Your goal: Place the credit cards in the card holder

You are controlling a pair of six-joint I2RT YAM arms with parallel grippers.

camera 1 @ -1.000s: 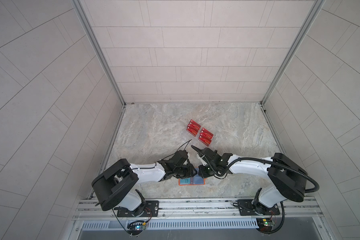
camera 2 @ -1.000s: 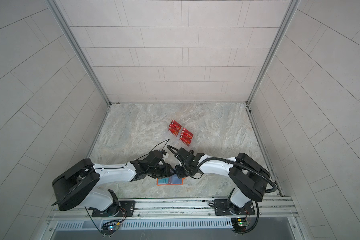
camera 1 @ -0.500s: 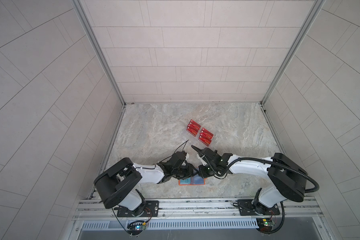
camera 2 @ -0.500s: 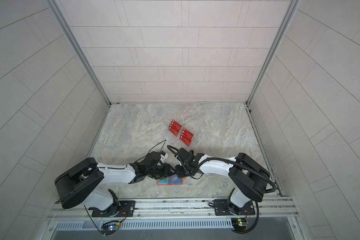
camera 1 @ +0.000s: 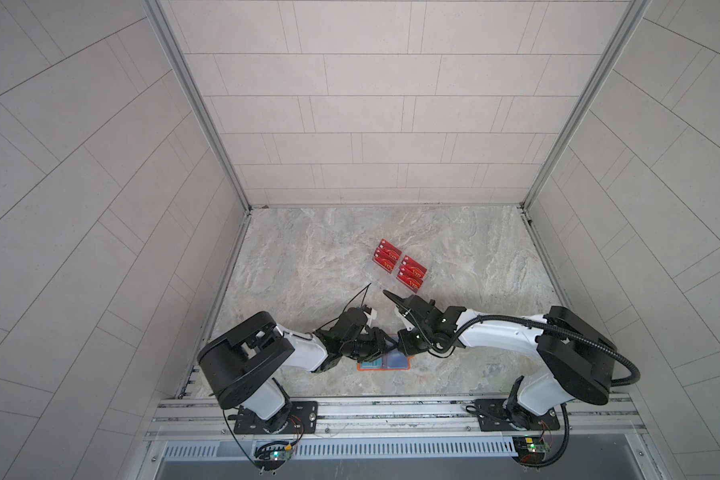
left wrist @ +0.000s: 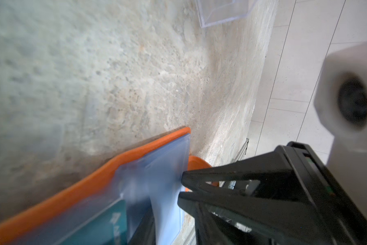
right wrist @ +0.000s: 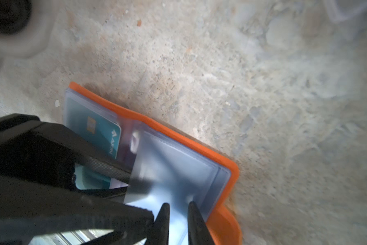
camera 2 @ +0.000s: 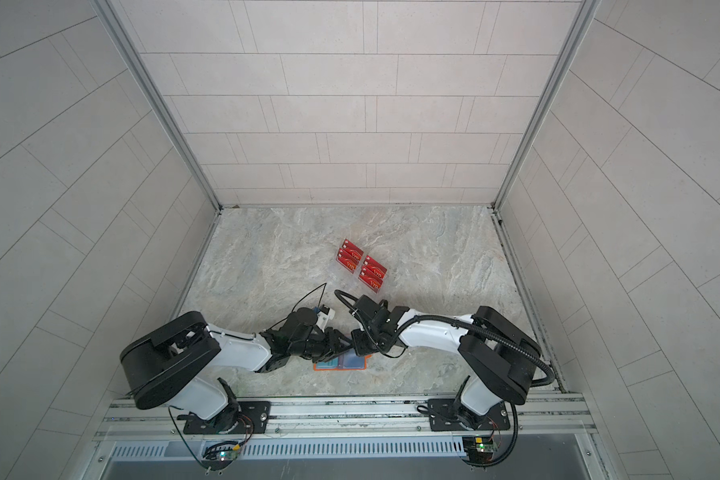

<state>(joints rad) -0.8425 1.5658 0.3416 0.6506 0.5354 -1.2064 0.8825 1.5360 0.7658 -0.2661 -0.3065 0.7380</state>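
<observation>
Grip from the right fingers (right wrist: 163, 220) holds a clear plastic sleeve (right wrist: 167, 180) up from the open orange leather-like card holder (camera 1: 385, 366) at the marble counter's (camera 1: 308, 270) 6 o'clock edge, likely to admit a card; whether the left fingers (right wrist: 106, 169) hold anything, I cannot tell.

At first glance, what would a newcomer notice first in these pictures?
The open orange card holder at the near edge of the table draws the eye, with the left gripper and right gripper meeting over its clear sleeves. A teal card lies inside. Farther back, bright red cards sit in a clear rack.
</observation>
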